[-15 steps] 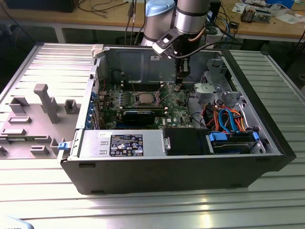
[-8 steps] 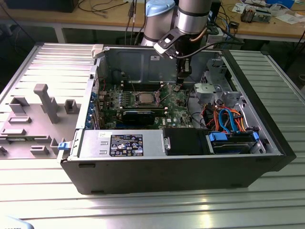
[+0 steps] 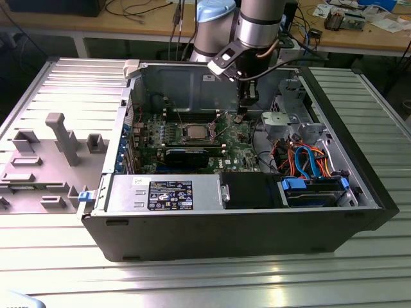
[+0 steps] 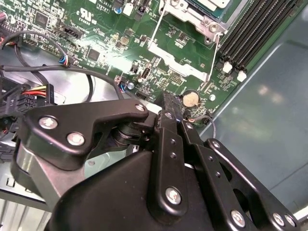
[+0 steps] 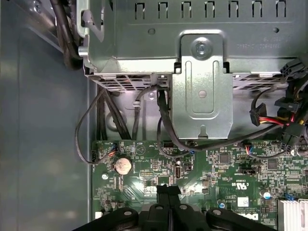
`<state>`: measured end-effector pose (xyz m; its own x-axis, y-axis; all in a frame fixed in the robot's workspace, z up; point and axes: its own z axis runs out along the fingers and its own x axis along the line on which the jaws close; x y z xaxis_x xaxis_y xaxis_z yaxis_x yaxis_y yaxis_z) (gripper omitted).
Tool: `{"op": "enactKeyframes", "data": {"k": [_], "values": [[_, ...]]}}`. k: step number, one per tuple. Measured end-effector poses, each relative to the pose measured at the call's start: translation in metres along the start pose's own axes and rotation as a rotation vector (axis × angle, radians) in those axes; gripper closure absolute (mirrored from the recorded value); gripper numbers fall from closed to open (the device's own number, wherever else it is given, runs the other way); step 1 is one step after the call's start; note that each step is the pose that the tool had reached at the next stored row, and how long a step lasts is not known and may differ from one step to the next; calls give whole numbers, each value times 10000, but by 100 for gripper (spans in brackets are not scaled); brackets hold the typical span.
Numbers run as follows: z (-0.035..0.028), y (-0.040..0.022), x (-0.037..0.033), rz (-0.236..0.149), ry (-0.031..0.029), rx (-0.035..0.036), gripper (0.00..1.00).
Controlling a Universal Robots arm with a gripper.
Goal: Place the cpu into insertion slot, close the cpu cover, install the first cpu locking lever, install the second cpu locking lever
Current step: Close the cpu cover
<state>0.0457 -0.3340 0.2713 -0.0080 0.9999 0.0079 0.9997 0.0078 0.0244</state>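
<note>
- The cpu [image 3: 194, 133] sits flat in the insertion slot [image 3: 207, 137], dull grey top facing up, mid-board inside the open computer case [image 3: 359, 192].
- Whether the cpu cover is down over it: cannot tell from here.
- Gripper [image 3: 242, 114] hangs off the arm [image 3: 260, 25] over the green motherboard [image 5: 231, 168], near the board's edge by the drive cage [image 5: 202, 91].
- Fingers [image 5: 161, 191] drawn together, narrow. Nothing seen between them.
- Key relation: the cpu lies to the exterior view's left of the gripper, apart from it, with the slot's wire levers and metal bracket between. The single arm has only that sideways gap to cover.
- In the second wrist view a corner of the slot's silver frame is ahead of the fingertips, past a bright metal bracket [image 4: 175, 60].
- Two thin wire levers [image 4: 157, 26] run from that corner back toward the gripper. Latched or free: cannot tell.
- Coin cell [image 5: 122, 166] is just beside the fingertips, not touched.
- Orientation: the chip is square, so it has no long axis. Its edges run parallel to the memory slots [image 4: 260, 24] and the board edges. Lies level, not tilted.
</note>
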Motion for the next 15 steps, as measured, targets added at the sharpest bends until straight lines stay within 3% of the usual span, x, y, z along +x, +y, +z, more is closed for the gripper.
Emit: {"op": "enactKeyframes", "data": {"k": [15], "values": [[56,-1,0,-9,6,1,89]]}}
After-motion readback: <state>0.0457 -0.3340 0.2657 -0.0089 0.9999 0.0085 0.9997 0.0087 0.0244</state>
